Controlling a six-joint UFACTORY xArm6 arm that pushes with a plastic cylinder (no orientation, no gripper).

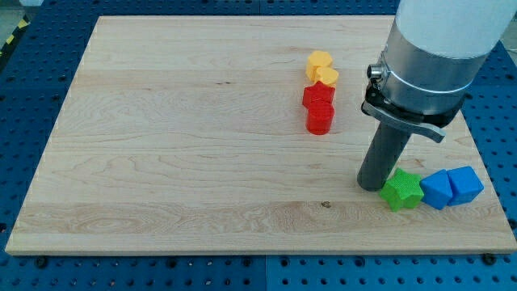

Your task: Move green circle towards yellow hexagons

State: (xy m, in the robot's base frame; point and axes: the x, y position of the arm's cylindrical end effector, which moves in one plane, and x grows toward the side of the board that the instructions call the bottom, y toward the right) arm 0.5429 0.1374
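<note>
Two yellow blocks (pixel 319 61) (pixel 327 77) sit close together above the board's middle right; their exact shapes are unclear. The only green block in view (pixel 401 191) looks star-shaped and lies near the view's bottom right. No green circle shows, and the arm hides part of the board at the upper right. My tip (pixel 371 187) rests on the board just to the left of the green block, touching or nearly touching it, and well below and to the right of the yellow blocks.
Two red blocks (pixel 319 94) (pixel 320 120) stand in a column directly below the yellow ones. Two blue blocks (pixel 437 191) (pixel 464 184) lie against the green block's right side, near the wooden board's right edge (pixel 494 194).
</note>
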